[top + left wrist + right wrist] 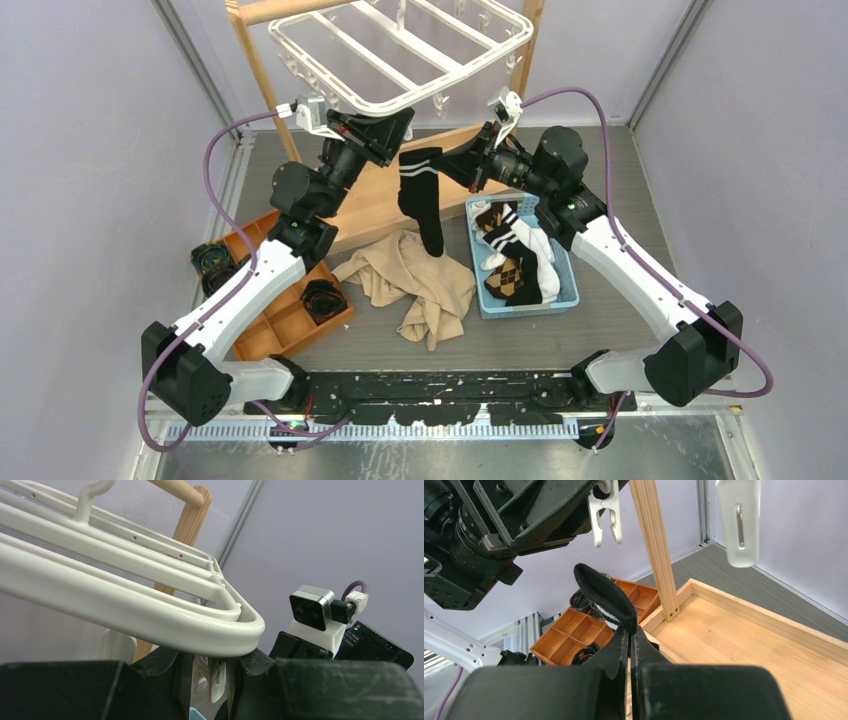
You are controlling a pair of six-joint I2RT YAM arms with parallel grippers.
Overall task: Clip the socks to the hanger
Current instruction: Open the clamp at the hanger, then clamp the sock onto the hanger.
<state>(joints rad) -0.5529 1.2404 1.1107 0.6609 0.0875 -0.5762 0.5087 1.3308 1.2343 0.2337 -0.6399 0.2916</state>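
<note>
Up at the back of the table (600, 200), seen from overhead, the hanger (400, 50) hangs between the posts of the wooden stand (255, 70), and its far side is cut off by the top edge. The left pincer (395, 125) reaches under the hanger's near rim, which hides its tips. Just to its right, the right pincer (452, 160) is closed on the top of a black sock (422, 195). The sock dangles free, with its toe above the beige cloth (420, 285). The other socks (515, 255) lie in a blue basket (575, 290), partly covered by the right arm. An orange tray (270, 320) is half hidden under the left arm. Bare table shows in front of the cloth and beside the basket.

From the left wrist, the hanger's rounded corner sits directly over the fingers. The left pincer is clamped on a white clip (217, 680) hanging from that rim. The clip's lower end shows between the dark fingers, which fill most of the bottom edge.

From the right wrist, the fingers are pressed together on the sock. A fold of it bulges up above them, with a white stripe just showing. The clip pokes out of the left pincer above, its mouth slightly apart and a clear gap between it and the sock. A second clip (736, 520), blurred, hangs at the upper right, cut off by the top edge.
</note>
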